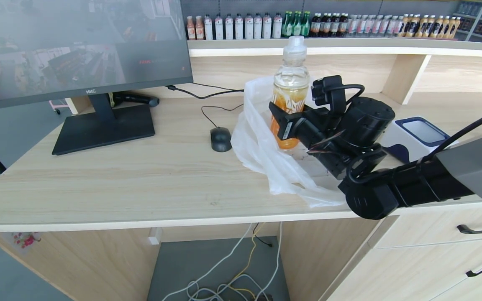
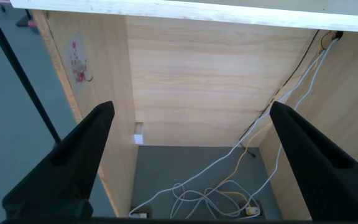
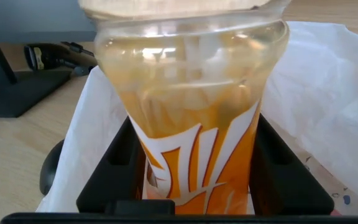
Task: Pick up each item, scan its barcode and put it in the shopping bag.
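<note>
While clamped in the right gripper (image 1: 290, 122), bottle (image 1: 290, 85): upright, white cap on top, clear upper part, orange label and orange liquid below.
Right gripper: black fingers (image 3: 114, 168) pressed against both sides of the bottle's (image 3: 191, 74) lower half; the right gripper (image 3: 196, 158) grips at label height.
Bottle location: raised above the surface (image 1: 140, 184), directly over the shopping bag (image 1: 262, 146). Its base is level with the bag's opening. Whether the base is inside the bag or touches it cannot be told.
Shopping bag: thin white plastic, crumpled and lying on the surface, spreading out on either side of the bottle in the right wrist view (image 3: 328, 81). One end trails to the surface's front edge.
Left gripper (image 2: 188, 165): fingers (image 2: 73, 165) wide apart, nothing between them. It is low, below the surface's edge, facing the wooden panel underneath.
Mouse (image 1: 221, 139): black, on the surface just beside the bag on the robot's left, its cord running back.
Monitor (image 1: 78, 42): on a black stand at the left rear of the surface.
White device (image 1: 416, 136): dark-blue-rimmed window on top, on the surface to the right of the arm.
Cables (image 2: 210, 193): white and yellow, loose on the floor under the surface.
Back shelf (image 1: 320, 42): a row of bottles along it.
</note>
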